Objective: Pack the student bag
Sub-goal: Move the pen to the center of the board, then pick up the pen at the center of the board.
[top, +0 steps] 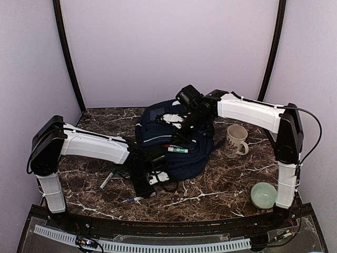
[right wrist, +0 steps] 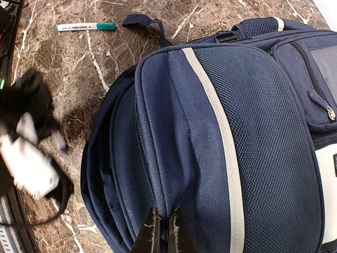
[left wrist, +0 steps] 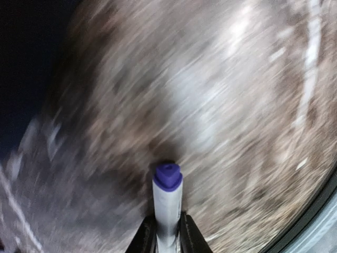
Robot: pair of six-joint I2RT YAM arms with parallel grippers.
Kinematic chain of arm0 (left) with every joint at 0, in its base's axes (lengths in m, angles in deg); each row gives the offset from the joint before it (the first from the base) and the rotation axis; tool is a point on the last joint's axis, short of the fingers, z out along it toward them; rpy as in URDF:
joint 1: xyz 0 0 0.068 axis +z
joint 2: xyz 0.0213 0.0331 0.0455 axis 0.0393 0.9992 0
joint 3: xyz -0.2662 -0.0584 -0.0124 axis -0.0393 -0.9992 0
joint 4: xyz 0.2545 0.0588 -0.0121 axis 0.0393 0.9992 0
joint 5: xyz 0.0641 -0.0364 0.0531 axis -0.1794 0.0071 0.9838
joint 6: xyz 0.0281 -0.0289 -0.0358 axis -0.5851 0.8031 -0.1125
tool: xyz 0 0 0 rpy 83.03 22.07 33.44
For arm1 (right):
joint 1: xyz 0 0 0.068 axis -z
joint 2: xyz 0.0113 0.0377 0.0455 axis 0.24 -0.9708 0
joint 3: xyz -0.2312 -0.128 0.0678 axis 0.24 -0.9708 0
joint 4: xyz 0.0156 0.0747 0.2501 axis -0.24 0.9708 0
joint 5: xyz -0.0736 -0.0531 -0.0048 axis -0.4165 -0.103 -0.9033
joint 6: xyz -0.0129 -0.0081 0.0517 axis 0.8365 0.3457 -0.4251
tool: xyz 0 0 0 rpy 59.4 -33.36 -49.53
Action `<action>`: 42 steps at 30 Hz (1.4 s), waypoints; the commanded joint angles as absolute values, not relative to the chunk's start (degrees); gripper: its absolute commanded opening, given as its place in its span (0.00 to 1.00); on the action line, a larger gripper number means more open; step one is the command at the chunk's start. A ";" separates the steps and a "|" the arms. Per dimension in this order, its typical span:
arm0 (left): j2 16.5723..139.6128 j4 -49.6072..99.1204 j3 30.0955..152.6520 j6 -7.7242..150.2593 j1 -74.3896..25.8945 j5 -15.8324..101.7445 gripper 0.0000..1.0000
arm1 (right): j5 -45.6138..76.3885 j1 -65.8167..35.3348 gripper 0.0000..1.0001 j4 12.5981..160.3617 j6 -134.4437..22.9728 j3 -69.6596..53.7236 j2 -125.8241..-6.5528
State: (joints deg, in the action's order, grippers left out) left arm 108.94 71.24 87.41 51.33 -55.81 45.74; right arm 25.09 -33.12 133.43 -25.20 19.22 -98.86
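The student bag (top: 176,145) is a navy backpack with pale stripes, lying in the middle of the table. In the right wrist view it fills the middle and right of the frame (right wrist: 210,137). My right gripper (right wrist: 163,229) is shut on a fold of its fabric beside a zip seam, at the bag's right side (top: 184,125). My left gripper (left wrist: 167,234) is shut on a white marker with a purple cap (left wrist: 167,197), which sticks out ahead of the fingers. The table behind it is motion-blurred. That gripper hangs at the bag's near left (top: 145,179) and shows as a blur (right wrist: 29,153) in the right wrist view.
A green-capped marker (top: 108,179) lies on the table left of the bag. Another green marker (top: 178,150) and a red one rest on top of the bag. A patterned mug (top: 235,141) stands to the right, and a pale green bowl (top: 263,195) sits near the right arm's base.
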 commanded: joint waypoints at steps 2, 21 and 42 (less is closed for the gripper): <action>113.67 70.11 94.74 52.65 -61.34 43.66 0.18 | 28.84 -34.72 0.00 132.03 -24.84 19.32 -99.11; 108.79 74.22 88.00 59.76 -64.72 49.66 0.30 | 28.67 -34.64 0.00 132.09 -24.68 18.97 -98.49; 108.41 79.94 100.68 57.24 -66.63 57.69 0.08 | 23.91 -34.72 0.00 133.39 -23.92 22.09 -96.59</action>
